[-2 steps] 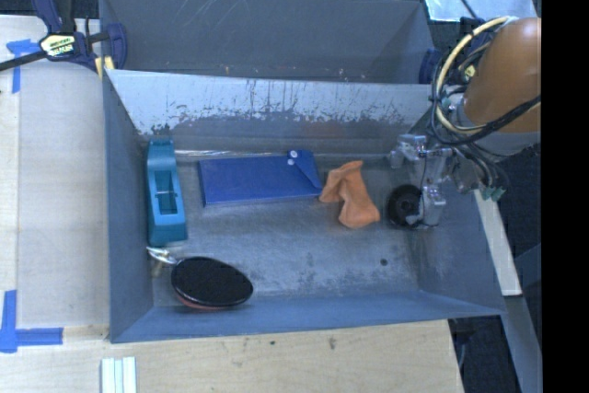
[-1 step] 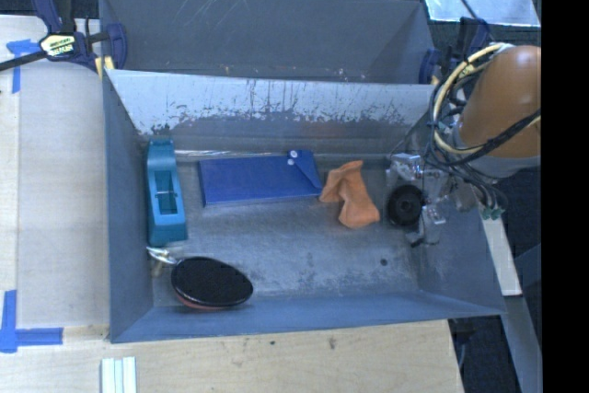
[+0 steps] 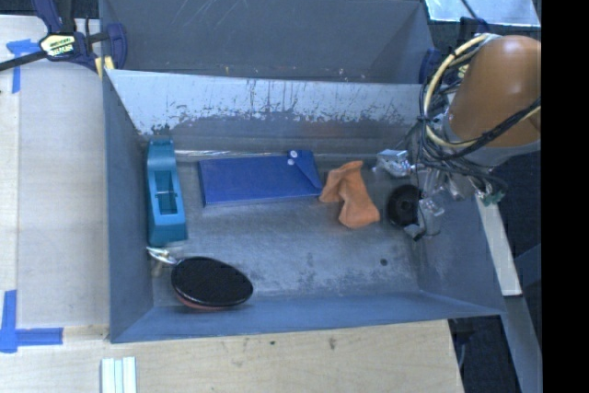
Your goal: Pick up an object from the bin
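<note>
The grey metal bin (image 3: 276,41) has a scuffed floor and a streaked back wall. Leftward in view from the claw (image 3: 421,212) lie a flat blue sheet (image 3: 258,179), farther off a blue tape dispenser (image 3: 166,193), a black oval disc (image 3: 212,283), and near the claw an orange cloth (image 3: 352,195). A small black lump (image 3: 400,207) sits just beside the claw; it is roundish, with no clear long axis. I cannot tell whether the claw is apart or together.

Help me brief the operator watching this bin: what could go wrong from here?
1. The gripper hangs close to the bin's sloping right wall, so a descent might scrape it.
2. The small black round thing beside it lies near the crumpled orange cloth; a pick might snag or drag both.
</note>
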Robot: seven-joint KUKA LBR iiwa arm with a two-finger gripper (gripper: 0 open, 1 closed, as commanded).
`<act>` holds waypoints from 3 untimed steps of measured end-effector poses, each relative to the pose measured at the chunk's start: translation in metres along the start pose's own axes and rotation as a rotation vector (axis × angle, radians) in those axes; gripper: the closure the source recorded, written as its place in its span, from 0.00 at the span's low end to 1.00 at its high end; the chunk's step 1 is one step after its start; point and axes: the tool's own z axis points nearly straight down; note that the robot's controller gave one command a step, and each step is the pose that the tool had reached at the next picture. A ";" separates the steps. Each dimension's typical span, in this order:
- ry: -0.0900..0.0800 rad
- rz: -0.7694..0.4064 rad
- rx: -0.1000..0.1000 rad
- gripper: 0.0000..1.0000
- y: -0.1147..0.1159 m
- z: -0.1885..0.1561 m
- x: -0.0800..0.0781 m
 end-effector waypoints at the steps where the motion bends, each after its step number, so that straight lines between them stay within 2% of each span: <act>1: -0.005 -0.304 0.002 0.00 -0.015 -0.010 -0.005; 2: -0.004 -0.333 0.003 0.00 -0.031 -0.015 0.001; 3: -0.002 -0.566 0.000 0.00 -0.025 -0.009 0.003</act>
